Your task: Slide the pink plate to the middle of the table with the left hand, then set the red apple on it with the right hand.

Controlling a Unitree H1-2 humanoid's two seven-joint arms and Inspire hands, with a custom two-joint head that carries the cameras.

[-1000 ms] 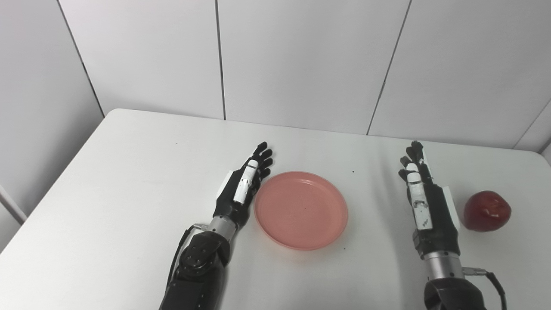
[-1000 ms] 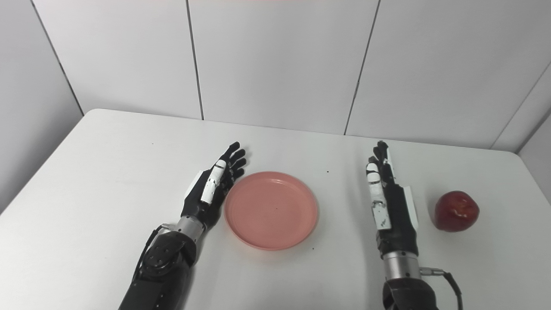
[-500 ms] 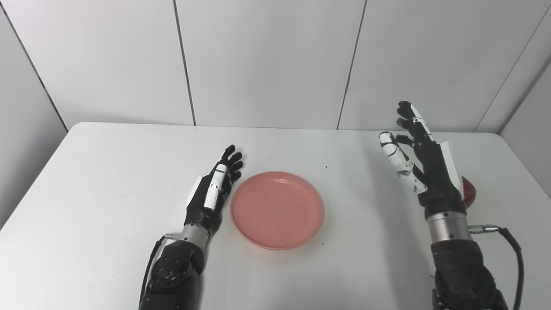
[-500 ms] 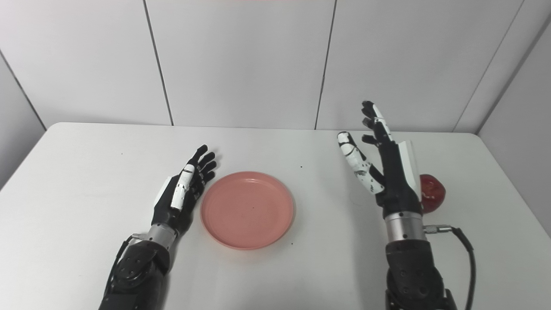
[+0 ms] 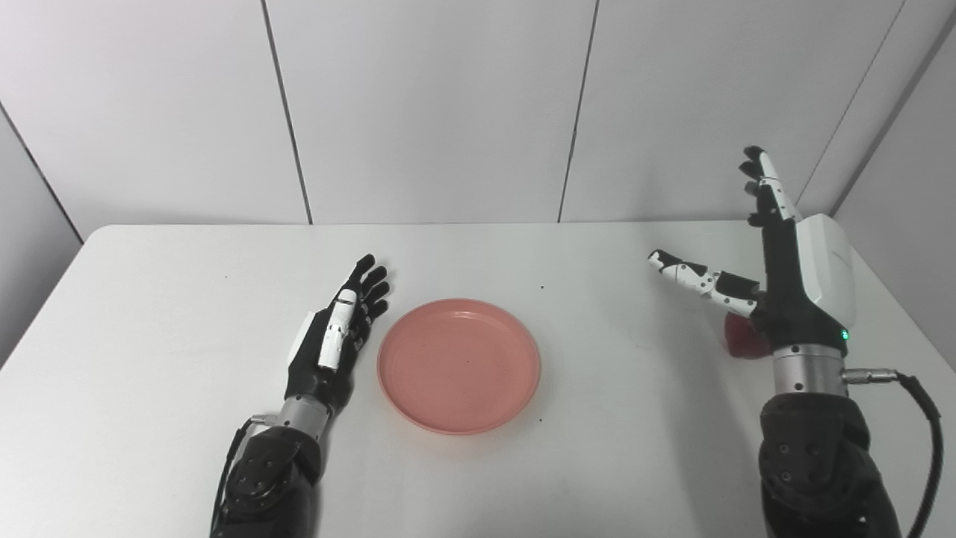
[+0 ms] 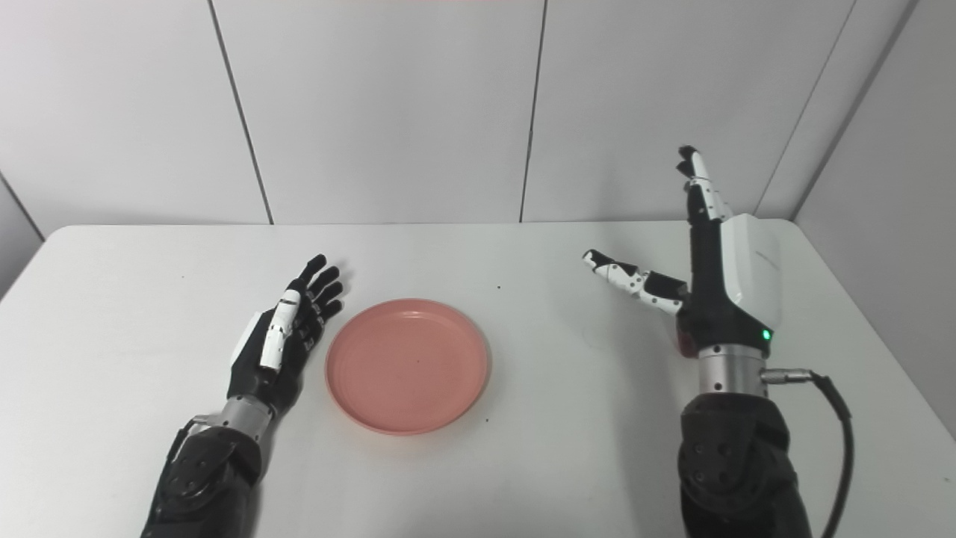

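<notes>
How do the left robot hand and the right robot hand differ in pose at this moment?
The left robot hand lies low beside the plate, fingers together; the right robot hand is raised upright, thumb spread wide. The left one is fully beside an object in plain sight; the right one hides most of the apple behind it. Both are open and hold nothing.
</notes>
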